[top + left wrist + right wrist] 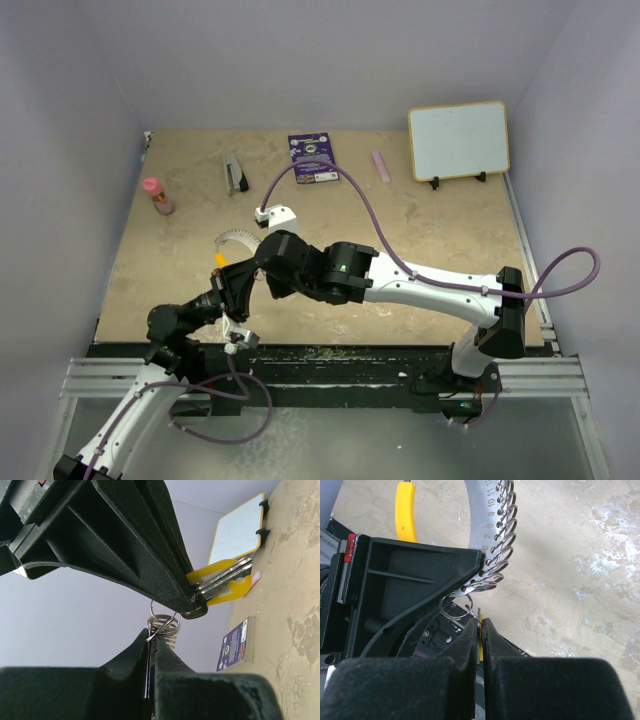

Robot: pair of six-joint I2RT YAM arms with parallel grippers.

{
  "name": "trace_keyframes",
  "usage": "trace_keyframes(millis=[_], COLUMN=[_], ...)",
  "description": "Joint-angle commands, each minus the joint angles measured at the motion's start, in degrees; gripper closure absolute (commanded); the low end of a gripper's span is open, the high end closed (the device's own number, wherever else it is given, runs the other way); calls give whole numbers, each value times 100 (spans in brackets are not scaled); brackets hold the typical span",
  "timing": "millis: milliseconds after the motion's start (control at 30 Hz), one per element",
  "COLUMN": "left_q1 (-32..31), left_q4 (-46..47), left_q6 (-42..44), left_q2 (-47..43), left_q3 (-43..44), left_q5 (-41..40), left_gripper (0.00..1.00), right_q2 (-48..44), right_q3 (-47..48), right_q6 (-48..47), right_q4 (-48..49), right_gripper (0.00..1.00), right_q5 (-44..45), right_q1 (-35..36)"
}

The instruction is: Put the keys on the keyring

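Observation:
My left gripper [228,282] is shut on a thin silver keyring [161,626], pinching its wire at the fingertips [152,639]. The ring also shows in the right wrist view [456,605], at the end of a row of silver loops [501,535] along a curved grey numbered strip. My right gripper [263,268] is shut on the keys: in the left wrist view their yellow heads and silver blades [223,578] stick out from it just above the ring. In the right wrist view, a thin yellow and silver edge [479,630] sits between my closed fingers, touching the ring's wire.
A yellow handle [405,510] is joined to the strip, held up off the table with it. At the back are a grey-and-black tool [235,173], a purple card [313,160], a pink stick [381,165] and a small whiteboard [458,140]. A red-capped bottle [157,196] stands at the left.

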Motion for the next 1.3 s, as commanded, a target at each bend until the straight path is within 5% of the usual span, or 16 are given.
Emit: trace_keyframes(millis=[0,1267], left_q1=[18,19], left_q4=[261,416], left_q6=[114,72], left_q2=[45,162], left_q3=[118,133], left_q5=[89,10], left_gripper=[97,97], right_q2=[14,-31], right_q3=[144,-144], right_q6=[-23,92], right_q4=[-15,261], right_gripper=[100,100], right_q5=[260,40], right_q1=[22,33])
